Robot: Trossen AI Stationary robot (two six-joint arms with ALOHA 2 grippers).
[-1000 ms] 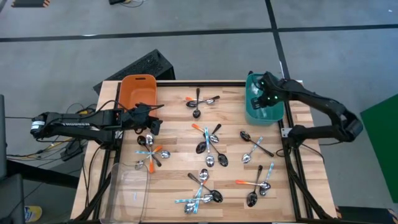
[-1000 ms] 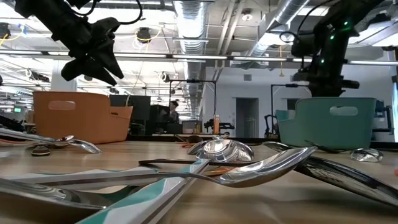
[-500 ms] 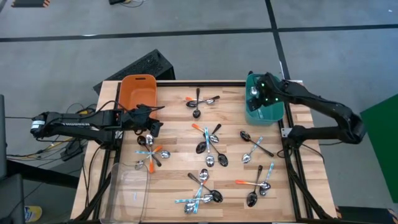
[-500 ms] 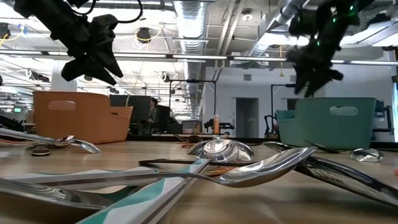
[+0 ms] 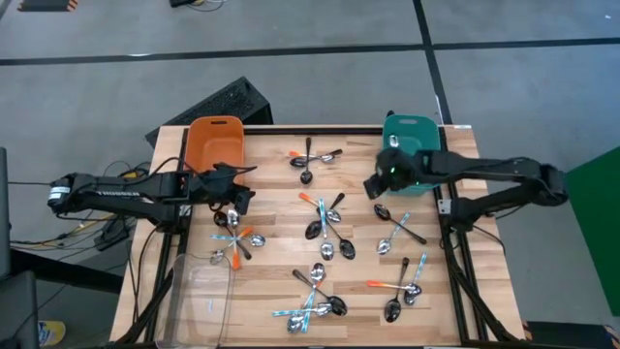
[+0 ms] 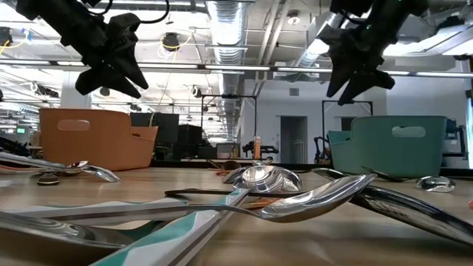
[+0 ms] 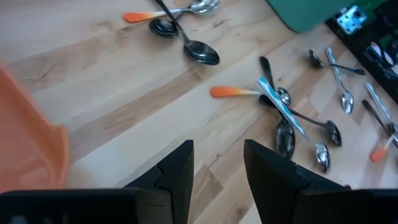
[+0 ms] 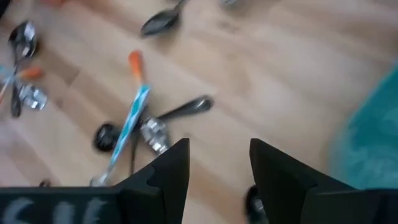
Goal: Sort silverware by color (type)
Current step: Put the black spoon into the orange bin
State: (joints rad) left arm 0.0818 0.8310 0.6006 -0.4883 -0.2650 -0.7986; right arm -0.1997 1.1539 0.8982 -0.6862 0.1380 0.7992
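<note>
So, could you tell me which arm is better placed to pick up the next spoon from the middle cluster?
Probably the right: its gripper hangs open beside the middle cluster. The left gripper, also open, is nearer the orange bin.

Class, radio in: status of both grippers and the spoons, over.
Right gripper open, empty, beside teal bin. Left gripper open, near orange bin. Spoons scattered across table. Nothing blocking.

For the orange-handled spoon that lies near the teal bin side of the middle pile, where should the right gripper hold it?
Grip the orange-handled spoon at its orange handle end, coming straight down from above: that end sticks out free of the middle pile, while its bowl end lies crossed with other spoons. The right gripper is open and empty nearby.
</note>
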